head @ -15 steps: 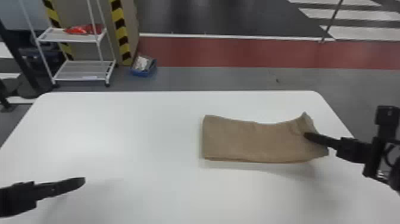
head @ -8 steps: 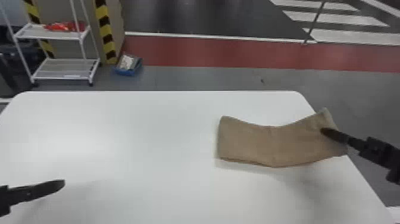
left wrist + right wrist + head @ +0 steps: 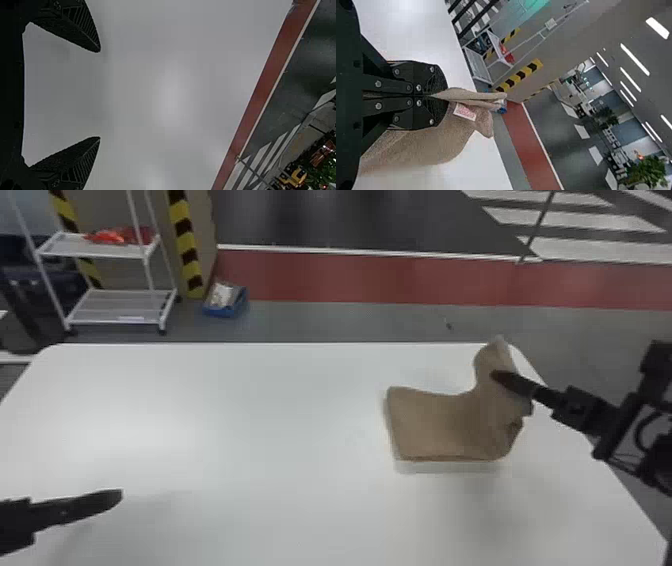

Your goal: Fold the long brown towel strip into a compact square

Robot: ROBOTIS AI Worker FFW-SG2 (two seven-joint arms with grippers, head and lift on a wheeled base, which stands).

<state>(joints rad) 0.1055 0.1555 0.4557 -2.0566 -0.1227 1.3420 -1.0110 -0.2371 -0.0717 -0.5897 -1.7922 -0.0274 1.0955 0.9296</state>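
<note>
Pinching part-folded towel [image 3: 435,427] at 3 o'clock with right gripper [image 3: 443,95]; holding left gripper [image 3: 99,95] unclenched at 8 o'clock; probably needing 1 more fold.

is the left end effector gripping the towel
No, the left end effector has its fingers spread wide with nothing between them, over the bare white table.
</note>
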